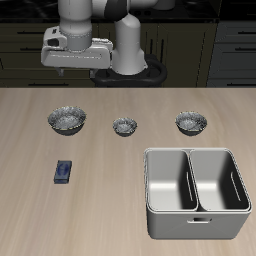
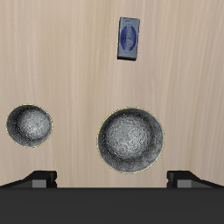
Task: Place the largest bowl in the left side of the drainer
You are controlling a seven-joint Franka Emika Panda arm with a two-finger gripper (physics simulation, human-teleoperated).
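No lettering, number, brand or sign can be read anywhere. The one candidate is a small flat blue rectangular packet [image 1: 63, 172] [image 2: 129, 38] lying on the pale wooden table [image 1: 110, 205], nearer the front edge than the bowls; its face bears a dark blue oval mark, too small and blurred to make out.
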